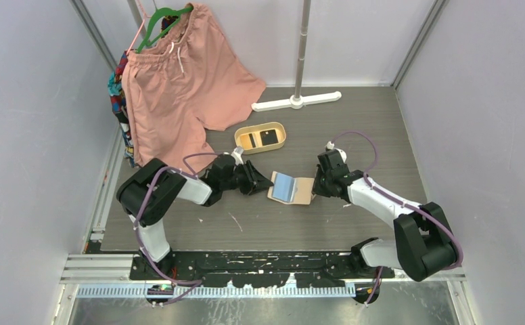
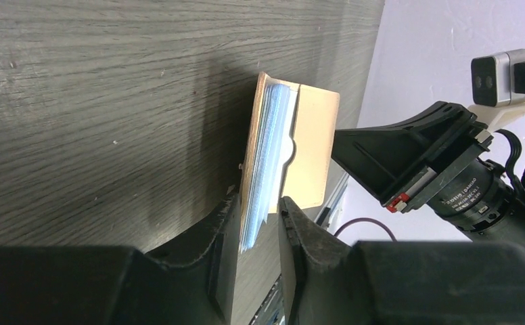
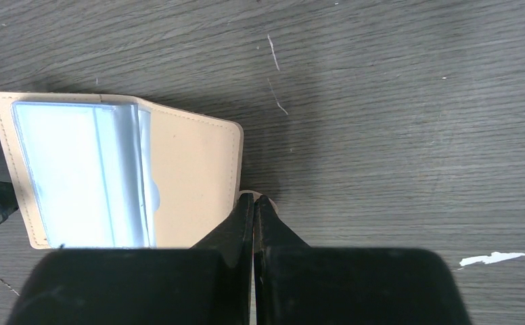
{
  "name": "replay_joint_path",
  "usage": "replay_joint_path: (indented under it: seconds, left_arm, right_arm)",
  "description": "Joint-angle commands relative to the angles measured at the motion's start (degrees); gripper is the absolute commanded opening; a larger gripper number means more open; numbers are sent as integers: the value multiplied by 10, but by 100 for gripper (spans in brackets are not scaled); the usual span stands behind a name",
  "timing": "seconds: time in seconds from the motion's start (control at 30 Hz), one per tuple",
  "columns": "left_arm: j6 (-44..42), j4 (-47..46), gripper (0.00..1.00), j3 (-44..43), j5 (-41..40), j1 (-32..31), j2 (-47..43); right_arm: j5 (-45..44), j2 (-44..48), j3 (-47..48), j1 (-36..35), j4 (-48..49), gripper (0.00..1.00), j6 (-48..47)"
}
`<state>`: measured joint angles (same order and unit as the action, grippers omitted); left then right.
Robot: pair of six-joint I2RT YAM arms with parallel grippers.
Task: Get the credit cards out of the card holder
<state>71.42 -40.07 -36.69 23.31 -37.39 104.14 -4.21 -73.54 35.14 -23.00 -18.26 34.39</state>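
Card holder (image 1: 291,188): lies open on the tabletop (image 1: 354,135) between the two pincers, beige cover down and pale blue inside facing up, a little nearer the arms than the oval tan tray (image 1: 283,140)
Blue stack (image 2: 266,149): thin pale blue layers stand proud of the beige cover along one side; whether they are cards, sleeves or both cannot be told
Credit cards (image 1: 268,136): two flat ones, one black and one orange with a dark stripe, lie in the tray, apart from the card holder, so that is probably where removed cards go
Right pincer (image 3: 254,200): closed tip to tip at the beige flap's outer edge, where a scrap of beige tab shows; it looks placed to pin the cover so it will not slide or fold, but whether it pinches the tab or only presses beside it cannot be told
Left pincer (image 2: 258,210): part-open and straddling the near end of the blue stack; one finger (image 2: 227,230) sits against it and a sliver of gap shows at the other, so it is not clamped
Why so: one side is anchored and the opposite side lined up for a pull away from it
Left arm: low and folded, with the forearm running almost flat along the tabletop towards the holder
Right arm: elbow out at the right, forearm angling inward, wrist tipped down onto the flap
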Motion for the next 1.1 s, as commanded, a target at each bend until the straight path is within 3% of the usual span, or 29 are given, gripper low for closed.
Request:
replay_joint_path:
  seconds: [0.0, 0.1, 0.3, 0.7, 1.07]
  left_arm:
    - [-6, -31, 29, -3, 15, -1, -4]
    - [-23, -4, 32, -9, 13, -1, -11]
    - [-101, 136, 41, -38, -26, -12, -47]
    - [-110, 177, 44, -44, -53, -29, -28]
    - [-39, 48, 44, -9, -36, -34, 8]
  right_arm:
    - [-2, -1, 14, 3, 22, 1, 1]
    - [0, -3, 14, 2, 24, 1, 2]
    - [6, -8, 16, 4, 28, 1, 2]
    - [11, -14, 16, 3, 31, 1, 2]
    - [11, -13, 16, 3, 31, 1, 2]
